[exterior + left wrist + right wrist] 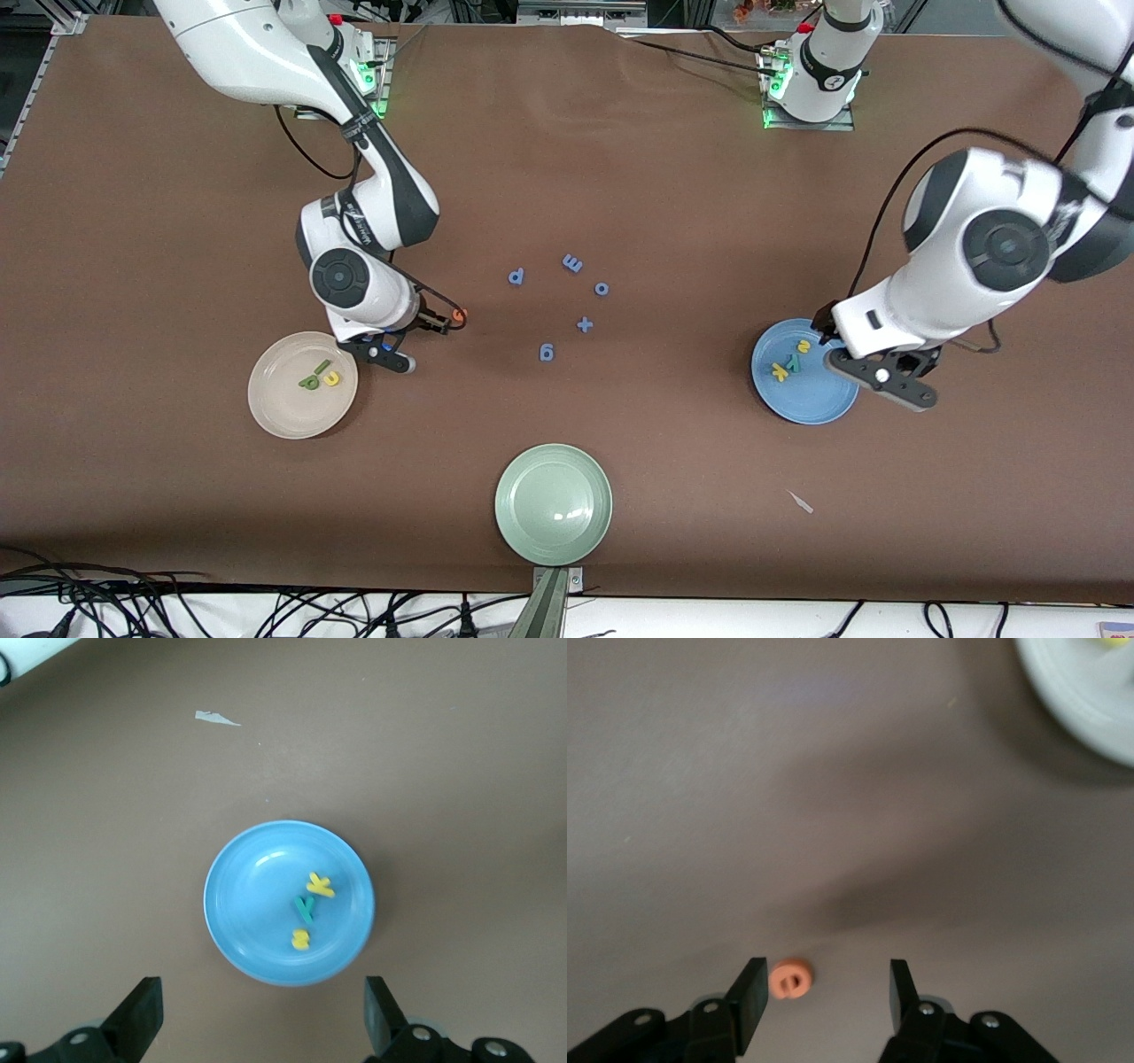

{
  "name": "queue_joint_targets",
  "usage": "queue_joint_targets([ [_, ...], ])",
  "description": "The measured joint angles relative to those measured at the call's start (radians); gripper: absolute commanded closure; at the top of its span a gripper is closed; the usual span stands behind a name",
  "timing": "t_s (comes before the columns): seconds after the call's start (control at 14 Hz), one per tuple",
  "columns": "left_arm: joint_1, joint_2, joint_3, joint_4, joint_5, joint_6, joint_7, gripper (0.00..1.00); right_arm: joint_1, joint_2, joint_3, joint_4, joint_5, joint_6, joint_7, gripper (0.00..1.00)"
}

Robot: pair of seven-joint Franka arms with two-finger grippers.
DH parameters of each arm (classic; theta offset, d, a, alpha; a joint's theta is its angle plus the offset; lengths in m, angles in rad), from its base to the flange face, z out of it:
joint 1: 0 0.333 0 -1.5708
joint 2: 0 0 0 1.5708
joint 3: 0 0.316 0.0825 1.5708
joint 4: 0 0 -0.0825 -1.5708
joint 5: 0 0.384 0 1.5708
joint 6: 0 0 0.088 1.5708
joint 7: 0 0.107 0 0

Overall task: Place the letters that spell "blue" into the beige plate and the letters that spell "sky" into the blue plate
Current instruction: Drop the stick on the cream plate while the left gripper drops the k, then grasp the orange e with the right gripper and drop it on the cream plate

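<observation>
The beige plate [266,403] holds a dark green b [309,382], a green l [319,366] and a yellow u [332,377]. Its rim [1085,704] shows in the right wrist view. An orange e [458,315] [790,980] lies on the table beside that plate, toward the middle. My right gripper [446,320] [824,997] is still above it and open, with the e close to one finger. The blue plate [811,403] [252,904] holds a yellow s [301,940], a teal y [305,907] and a yellow k [320,887]. My left gripper [873,363] [263,1014] hangs wide open and empty over the plate's edge.
A pale green plate [554,503] stands near the front edge of the table. Several all-blue letters and a plus sign [584,324] lie scattered at the table's middle. A small white scrap [801,501] [217,719] lies nearer the front camera than the blue plate.
</observation>
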Motion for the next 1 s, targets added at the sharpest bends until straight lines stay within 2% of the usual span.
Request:
queue_joint_targets([
  [0.29, 0.01, -0.032, 0.013, 0.123, -0.047, -0.137, -0.043, 0.0, 0.035, 0.049, 0.027, -0.027, -0.004, 0.104, 0.092, 0.36],
  [0.5, 0.001, -0.115, 0.061, 0.129, -0.093, -0.18, -0.155, 0.0, 0.038, 0.06, 0.026, -0.051, -0.016, 0.122, 0.095, 0.36],
  [0.72, -0.085, -0.237, 0.224, 0.055, -0.239, -0.211, -0.176, 0.0, 0.037, 0.059, 0.026, -0.057, -0.021, 0.122, 0.095, 0.51],
  [1.0, -0.178, -0.361, 0.392, -0.054, -0.279, -0.211, -0.177, 0.0, 0.037, 0.059, 0.026, -0.064, -0.028, 0.122, 0.095, 0.71],
])
